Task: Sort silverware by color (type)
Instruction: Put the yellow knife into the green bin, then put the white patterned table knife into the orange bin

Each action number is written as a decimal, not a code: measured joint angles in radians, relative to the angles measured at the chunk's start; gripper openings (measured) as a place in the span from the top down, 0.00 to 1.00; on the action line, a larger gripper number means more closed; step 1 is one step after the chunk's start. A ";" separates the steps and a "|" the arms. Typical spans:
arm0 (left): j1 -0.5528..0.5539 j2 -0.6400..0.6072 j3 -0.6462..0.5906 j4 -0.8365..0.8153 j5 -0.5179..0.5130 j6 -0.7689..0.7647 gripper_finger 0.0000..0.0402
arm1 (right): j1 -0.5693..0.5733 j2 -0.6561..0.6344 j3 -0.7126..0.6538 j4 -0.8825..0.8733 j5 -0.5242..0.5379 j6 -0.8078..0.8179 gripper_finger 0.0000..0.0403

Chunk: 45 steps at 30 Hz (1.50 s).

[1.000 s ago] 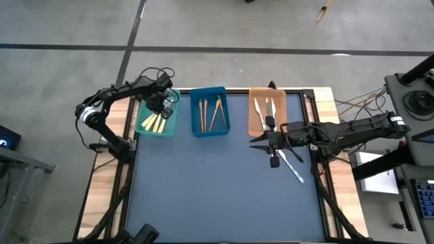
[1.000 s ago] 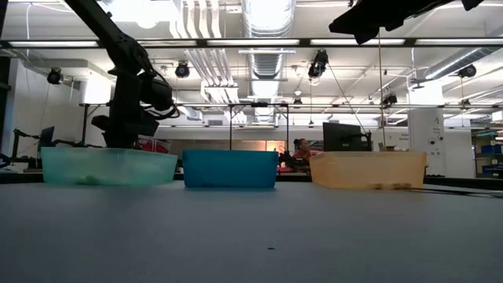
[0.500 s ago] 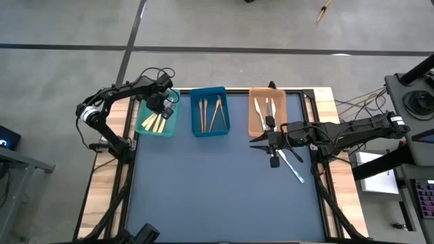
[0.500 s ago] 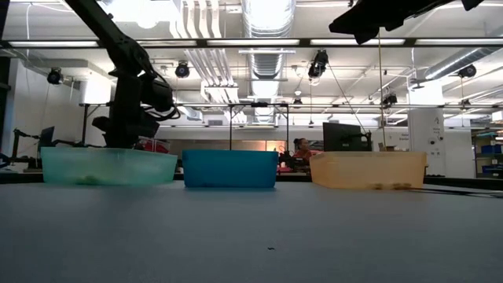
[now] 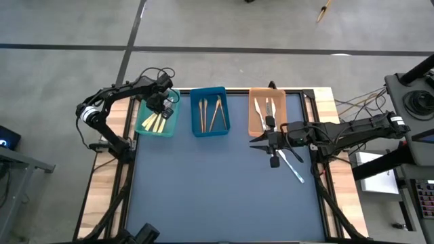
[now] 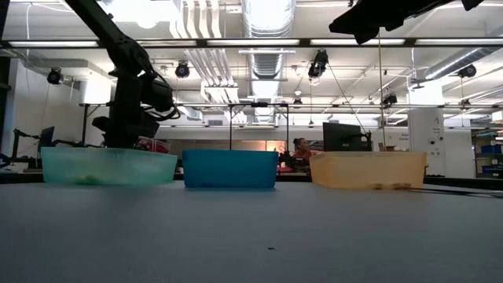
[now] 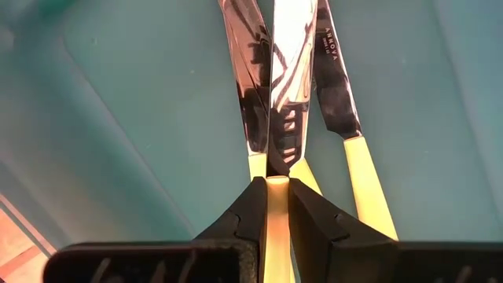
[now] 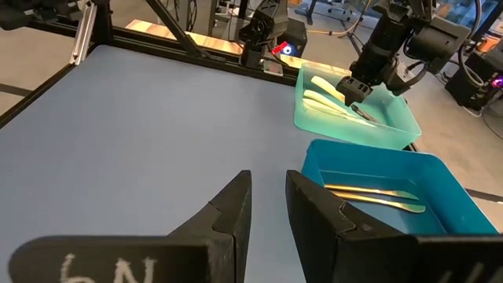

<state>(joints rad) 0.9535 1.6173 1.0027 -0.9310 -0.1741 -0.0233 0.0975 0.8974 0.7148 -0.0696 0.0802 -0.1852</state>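
My left gripper (image 5: 161, 105) points down into the teal tray (image 5: 173, 127) at the far left and is shut on a cream-yellow handled knife (image 7: 284, 94). Three more cream-handled knives (image 7: 338, 86) lie in that tray under and beside it. Gold-coloured knives lie in the blue tray (image 5: 195, 112). Silver pieces (image 5: 268, 108) lie in the orange tray (image 5: 251, 116). A silver knife (image 5: 293, 166) lies on the mat under my right arm. My right gripper (image 8: 269, 189) hovers near the orange tray, slightly open, with nothing between its fingers. My left gripper pinches the knife's yellow handle (image 7: 277, 189) between its two fingers, close to where the blade begins. The fingers come from above, pointing down, and stand across the knife. The blade reaches out over the other knives; whether it rests on them I cannot tell.
The three trays stand in a row along the far edge of the dark blue mat (image 5: 217, 190), whose near part is bare. Wooden table strips (image 5: 102, 196) and frame rails flank the mat. Cables and equipment (image 5: 413, 102) stand to the right.
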 joint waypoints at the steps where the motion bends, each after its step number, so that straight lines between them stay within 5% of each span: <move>1: 0.000 0.000 0.000 0.000 0.000 0.000 0.94 | 0.000 0.000 0.000 0.000 0.000 0.000 0.82; 45: 0.000 -0.005 0.000 0.010 -0.002 -0.020 0.84 | 0.000 0.000 0.000 0.000 0.000 0.000 0.82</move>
<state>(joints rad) 0.9533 1.6124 1.0023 -0.9211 -0.1764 -0.0429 0.0975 0.8974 0.7151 -0.0696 0.0799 -0.1852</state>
